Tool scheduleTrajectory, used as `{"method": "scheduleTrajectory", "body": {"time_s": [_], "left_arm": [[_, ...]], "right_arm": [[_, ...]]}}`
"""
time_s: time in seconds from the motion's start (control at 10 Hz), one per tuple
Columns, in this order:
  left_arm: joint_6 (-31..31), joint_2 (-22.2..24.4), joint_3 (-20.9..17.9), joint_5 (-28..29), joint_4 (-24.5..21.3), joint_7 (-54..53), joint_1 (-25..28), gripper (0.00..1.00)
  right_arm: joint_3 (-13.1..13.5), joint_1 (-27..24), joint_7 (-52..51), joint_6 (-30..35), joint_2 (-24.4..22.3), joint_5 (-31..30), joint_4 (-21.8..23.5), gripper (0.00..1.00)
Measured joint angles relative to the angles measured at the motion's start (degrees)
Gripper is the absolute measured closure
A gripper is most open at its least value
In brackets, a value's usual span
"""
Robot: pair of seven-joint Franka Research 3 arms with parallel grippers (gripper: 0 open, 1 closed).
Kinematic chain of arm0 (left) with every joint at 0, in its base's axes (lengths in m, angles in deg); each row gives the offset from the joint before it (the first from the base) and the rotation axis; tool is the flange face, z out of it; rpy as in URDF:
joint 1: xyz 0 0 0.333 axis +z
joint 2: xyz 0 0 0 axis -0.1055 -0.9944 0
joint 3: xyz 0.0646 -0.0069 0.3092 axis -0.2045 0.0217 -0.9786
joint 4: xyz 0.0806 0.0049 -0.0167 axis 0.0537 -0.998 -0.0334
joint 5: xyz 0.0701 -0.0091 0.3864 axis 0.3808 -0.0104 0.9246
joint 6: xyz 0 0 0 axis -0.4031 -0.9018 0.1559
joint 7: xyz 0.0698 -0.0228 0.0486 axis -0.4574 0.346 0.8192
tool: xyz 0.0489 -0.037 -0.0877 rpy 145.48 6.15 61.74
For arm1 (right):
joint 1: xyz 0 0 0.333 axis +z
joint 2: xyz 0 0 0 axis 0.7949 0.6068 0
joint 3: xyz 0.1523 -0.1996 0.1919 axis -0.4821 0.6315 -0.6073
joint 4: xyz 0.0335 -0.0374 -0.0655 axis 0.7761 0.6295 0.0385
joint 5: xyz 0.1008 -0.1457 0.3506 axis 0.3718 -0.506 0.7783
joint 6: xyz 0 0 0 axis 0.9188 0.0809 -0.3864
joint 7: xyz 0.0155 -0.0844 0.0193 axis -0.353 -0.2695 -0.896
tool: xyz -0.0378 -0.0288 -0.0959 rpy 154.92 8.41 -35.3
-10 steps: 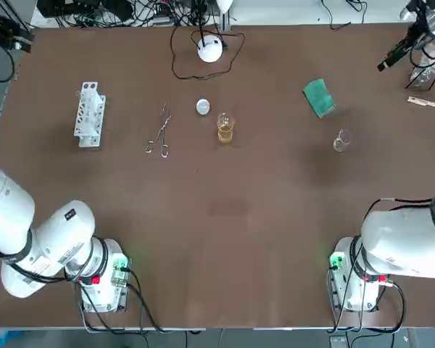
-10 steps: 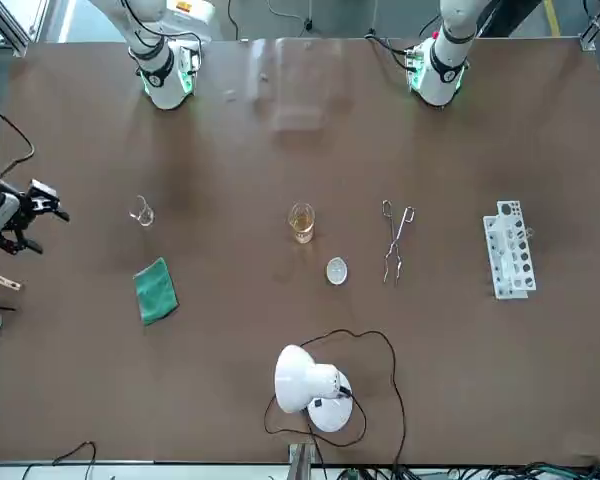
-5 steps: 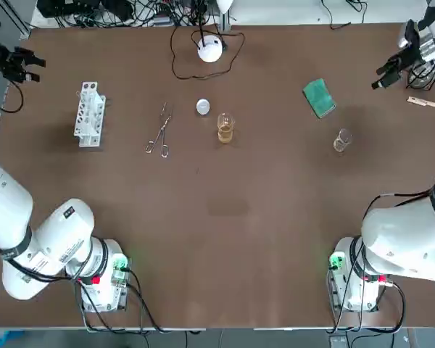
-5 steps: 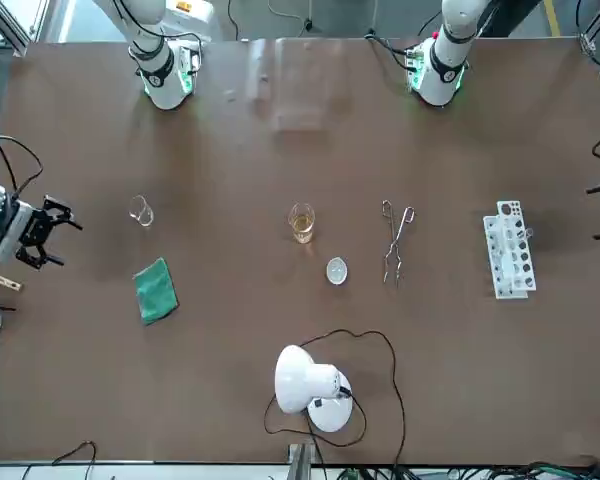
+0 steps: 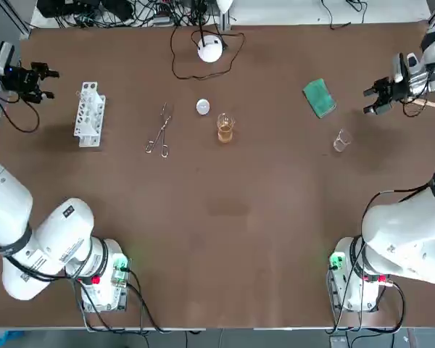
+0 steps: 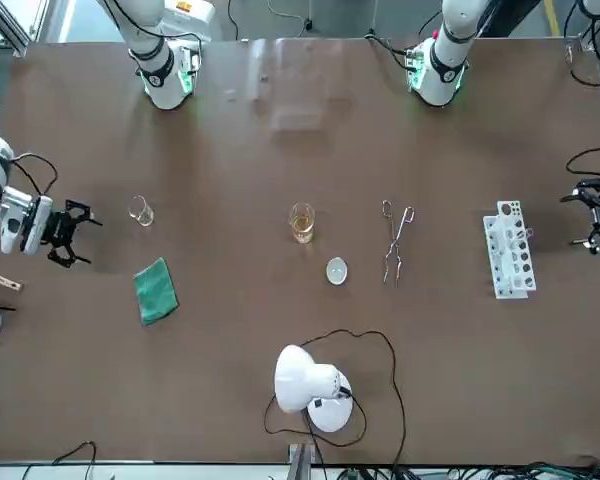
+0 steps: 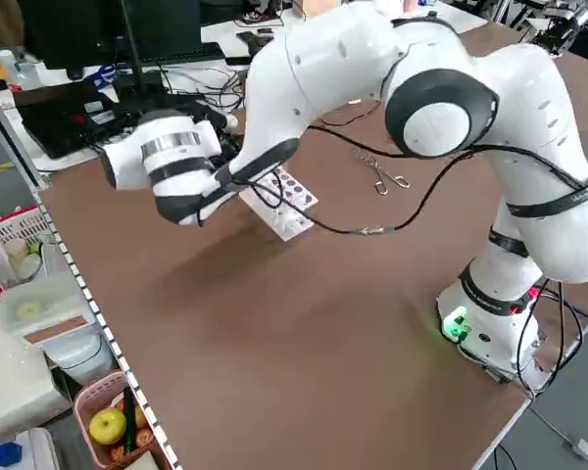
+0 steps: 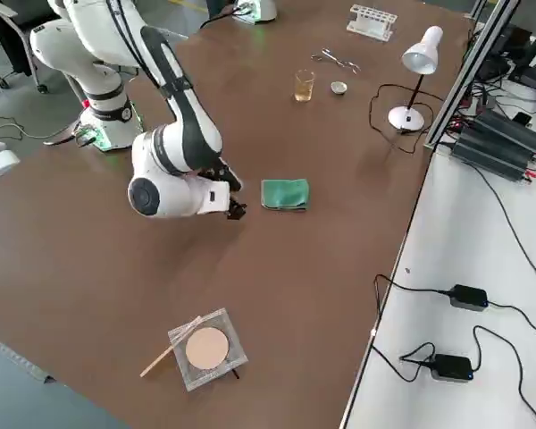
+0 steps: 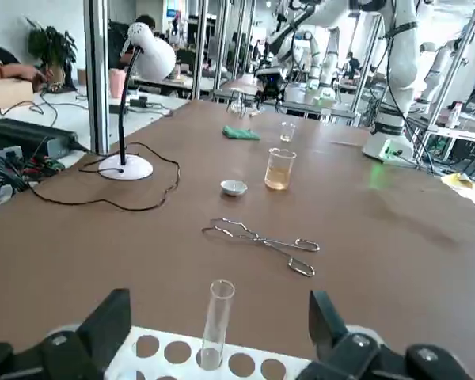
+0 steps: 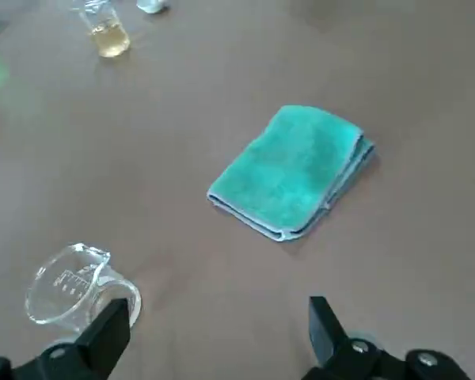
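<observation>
**Left arm.** Left gripper (image 5: 49, 83) hangs at the far-left edge of the bench (image 5: 225, 217). It is near the white test-tube rack (image 5: 89, 114) but clear of it. Jaws stand wide open with nothing between them. In the left wrist view the rack sits just ahead of the fingers. One clear test tube (image 9: 216, 321) stands upright in the far row, and the other holes in view look vacant.

**Right arm.** Right gripper (image 5: 368, 101) hangs over the far-right side of the bench. The folded green cloth (image 5: 319, 98) lies near it toward mid-bench, and the small glass cup (image 5: 341, 140) lies near it on the side toward the robot. Jaws stand wide open and hold nothing. The right wrist view shows cloth and cup both ahead of the fingers, neither touched. The cup is upright and looks empty.

**Mid-bench, well apart from both grippers.**
- Beaker (image 5: 225, 128) with amber liquid
- Metal tongs (image 5: 159, 130)
- Small white dish (image 5: 203, 107)
- Desk lamp (image 5: 210, 49) with its cord looped at the far edge

**Progress (judgement).**
- Approach stage only.
- No contact on either side.
- Rack, tube, cloth and cup all rest on the bench where they stand, and nothing is lifted.
- No grasp is made, so all handling of these items remains to be done.
</observation>
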Motion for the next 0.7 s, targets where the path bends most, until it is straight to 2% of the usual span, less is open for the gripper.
{"method": "scheduleTrajectory", "body": {"time_s": [0.4, 0.6, 0.7], "left_arm": [[0.4, -5.2, 1.0, 0.0, -0.5, -2.4, 0.0, 0.04], [2.1, -6.5, 2.9, -0.8, -0.5, -5.9, -0.1, 0.15], [2.4, -7.0, 3.3, -1.5, -0.5, -6.5, -0.1, 0.16]], "right_arm": [[0.0, -2.9, -14.2, 6.7, 4.6, 1.6, -0.2, 0.00], [0.0, -4.0, -20.7, 9.9, 6.3, 1.7, -1.5, 0.00], [0.0, -4.2, -23.4, 10.9, 7.4, 1.7, -2.3, 0.00]]}}
